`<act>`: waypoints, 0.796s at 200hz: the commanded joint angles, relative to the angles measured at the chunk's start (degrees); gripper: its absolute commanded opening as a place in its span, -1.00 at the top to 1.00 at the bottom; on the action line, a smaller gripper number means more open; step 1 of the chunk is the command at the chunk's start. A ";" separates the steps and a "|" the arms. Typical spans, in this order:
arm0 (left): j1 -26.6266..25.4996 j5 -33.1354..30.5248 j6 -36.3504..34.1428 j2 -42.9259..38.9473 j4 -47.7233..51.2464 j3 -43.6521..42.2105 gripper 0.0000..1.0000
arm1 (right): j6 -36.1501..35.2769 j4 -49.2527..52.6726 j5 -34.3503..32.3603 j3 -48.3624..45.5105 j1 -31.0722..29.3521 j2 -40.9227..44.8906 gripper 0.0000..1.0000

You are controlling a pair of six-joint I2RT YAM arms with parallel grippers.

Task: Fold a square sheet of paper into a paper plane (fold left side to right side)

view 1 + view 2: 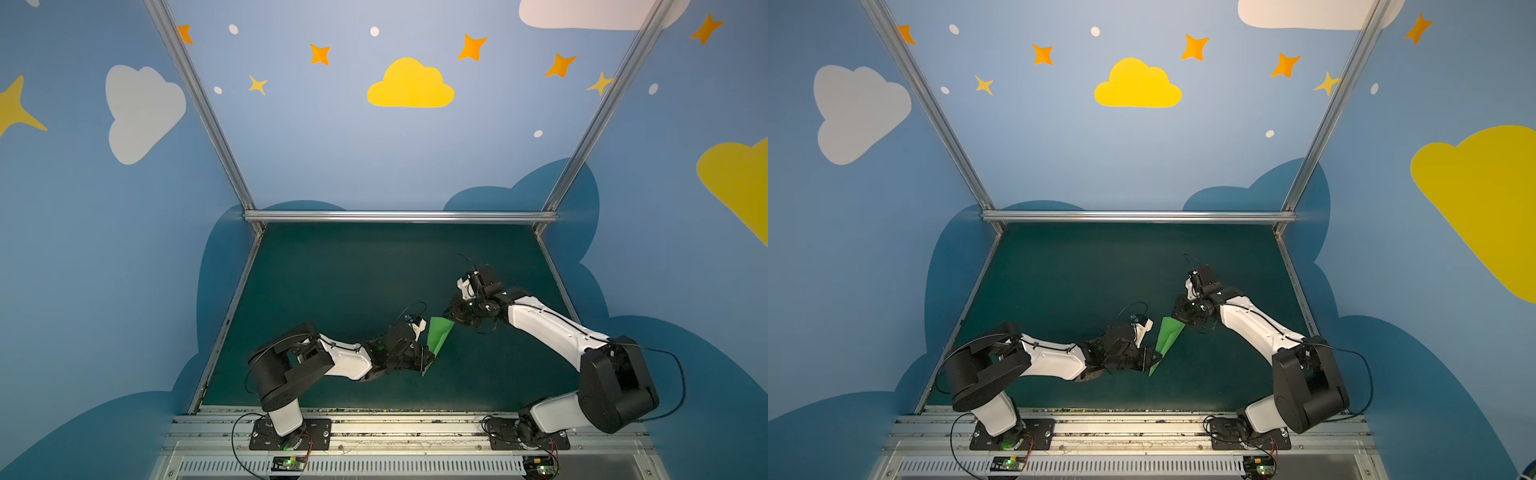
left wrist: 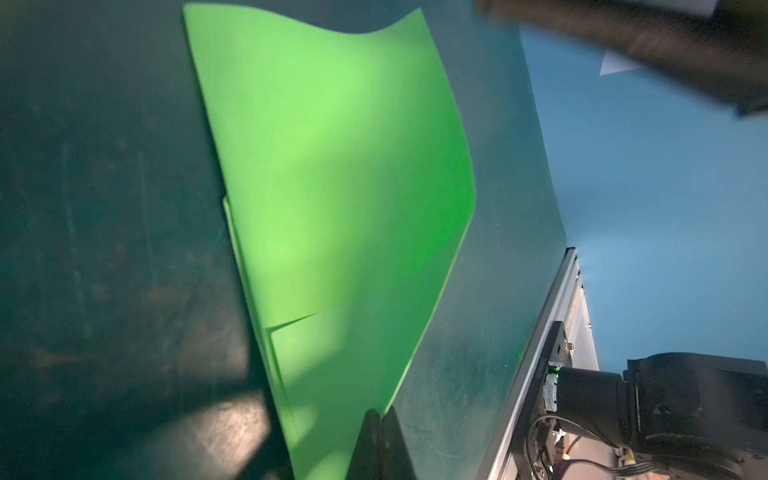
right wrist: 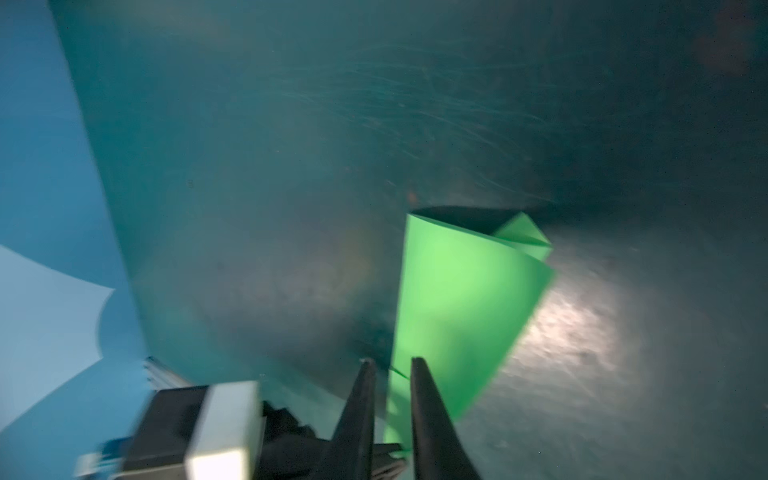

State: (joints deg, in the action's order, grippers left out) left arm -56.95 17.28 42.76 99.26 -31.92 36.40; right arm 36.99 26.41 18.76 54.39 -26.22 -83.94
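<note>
The paper plane (image 1: 438, 338) (image 1: 1169, 338) is a bright green folded dart lying near the middle of the dark teal mat (image 1: 353, 270), wide end toward the back. My left gripper (image 1: 427, 360) (image 1: 1152, 360) (image 2: 380, 413) is shut on one long edge near the narrow tip. In the left wrist view the top layer of the paper plane (image 2: 332, 187) bows upward. My right gripper (image 1: 452, 318) (image 1: 1177, 316) (image 3: 390, 361) hovers at the wide end. Its fingers stand slightly apart, with the edge of the paper plane (image 3: 457, 299) showing in the gap. I cannot tell whether they touch it.
Blue painted walls enclose the mat on three sides, with an aluminium rail (image 1: 399, 216) along the back. The arm bases sit on a metal rail (image 1: 395, 424) at the front edge. The left wrist camera housing (image 3: 220, 419) lies close beside the right fingers.
</note>
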 commanded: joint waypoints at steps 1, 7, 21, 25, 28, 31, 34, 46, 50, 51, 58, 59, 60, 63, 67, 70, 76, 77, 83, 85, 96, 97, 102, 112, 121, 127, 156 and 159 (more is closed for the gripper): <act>0.61 1.05 1.89 0.71 -3.97 -1.36 0.93 | -4.28 2.28 2.84 0.51 0.20 -0.69 0.86; 0.78 1.08 2.46 0.77 -4.68 -1.78 0.93 | -4.06 1.95 2.99 0.25 0.25 -0.59 0.89; 1.21 1.18 3.34 0.80 -6.22 -2.65 0.93 | -3.78 1.21 3.42 -0.61 0.20 -0.32 0.93; 1.38 1.25 3.60 0.80 -6.49 -2.86 0.93 | -3.69 0.97 3.51 -0.88 0.28 -0.18 0.94; 1.44 1.26 3.76 0.81 -6.79 -3.05 0.93 | -3.52 0.81 3.62 -1.09 0.26 0.00 0.95; 1.53 1.38 4.02 0.77 -7.14 -3.27 0.93 | -3.44 0.59 3.68 -1.39 0.22 0.15 0.96; 1.51 1.42 4.20 0.87 -7.42 -3.46 0.93 | -3.31 0.43 3.79 -1.61 0.23 0.30 0.97; 1.92 1.71 5.12 1.01 -8.82 -4.11 0.93 | -3.16 -0.25 4.25 -2.63 0.22 1.14 0.99; 2.05 1.79 5.48 1.01 -9.42 -4.41 0.93 | -3.15 -0.49 4.47 -2.98 0.24 1.51 1.00; 2.12 1.84 5.53 1.01 -9.58 -4.46 0.93 | -3.11 -0.53 4.50 -3.06 0.22 1.59 1.00; 2.24 2.01 6.00 1.15 -10.51 -4.88 0.93 | -3.07 -0.95 4.91 -3.68 0.22 2.13 1.00; 2.26 1.99 6.05 1.13 -10.56 -4.91 0.93 | -3.02 -0.98 4.98 -3.77 0.25 2.26 1.00; 2.27 2.11 6.12 1.12 -10.59 -4.97 0.93 | -3.00 -1.09 5.02 -3.85 0.23 2.36 1.00; 2.41 2.17 6.26 1.21 -10.81 -5.02 0.93 | -3.06 -1.20 5.15 -4.16 0.21 2.65 1.00; 2.45 2.35 6.42 1.33 -11.04 -5.16 0.93 | -3.07 -1.32 5.42 -4.52 0.14 2.96 1.00; 2.47 2.39 6.51 1.36 -11.24 -5.26 0.93 | -3.07 -1.46 5.53 -4.78 0.18 3.25 1.00; 2.59 2.55 6.84 1.58 -11.86 -5.50 0.93 | -3.13 -1.66 5.93 -5.34 0.12 3.76 1.00; 2.61 2.61 6.91 1.56 -12.03 -5.57 0.93 | -3.19 -1.69 6.07 -5.43 0.12 3.81 1.00; 2.83 2.94 7.49 1.80 -12.90 -5.83 0.93 | -3.24 -2.07 6.59 -6.03 0.07 4.25 1.00; 2.86 3.03 7.70 1.90 -13.32 -5.95 0.93 | -3.31 -2.27 6.82 -6.22 0.04 4.45 1.00; 3.06 3.67 8.70 2.47 -15.27 -6.42 0.93 | -3.63 -2.81 7.57 -7.36 -0.13 5.23 1.00; 3.11 3.70 8.81 2.49 -15.41 -6.47 0.93 | -3.66 -2.83 7.54 -7.45 -0.14 5.34 1.00; 3.23 3.88 9.27 2.72 -16.01 -6.60 0.93 | -3.83 -3.02 7.74 -7.90 -0.36 5.50 1.00; 3.51 4.23 10.05 3.23 -17.39 -6.93 0.93 | -4.10 -3.41 8.01 -8.72 -0.67 5.67 1.00; 3.60 4.41 10.63 3.68 -18.45 -7.12 0.93 | -4.20 -3.80 8.02 -9.33 -0.96 5.73 1.00; 3.68 4.59 11.05 4.00 -19.15 -7.28 0.93 | -4.21 -4.07 8.04 -9.82 -1.24 5.72 1.00; 4.17 5.35 13.16 5.30 -22.45 -8.07 0.93 | -4.21 -5.92 8.28 -11.65 -2.84 4.84 1.00; 4.24 5.39 13.38 5.40 -22.87 -8.17 0.93 | -4.21 -6.12 8.23 -11.80 -3.01 4.72 1.00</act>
State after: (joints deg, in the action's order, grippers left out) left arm -53.25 21.47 53.78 103.59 -49.74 28.99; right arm 33.69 22.41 26.09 44.01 -27.94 -78.89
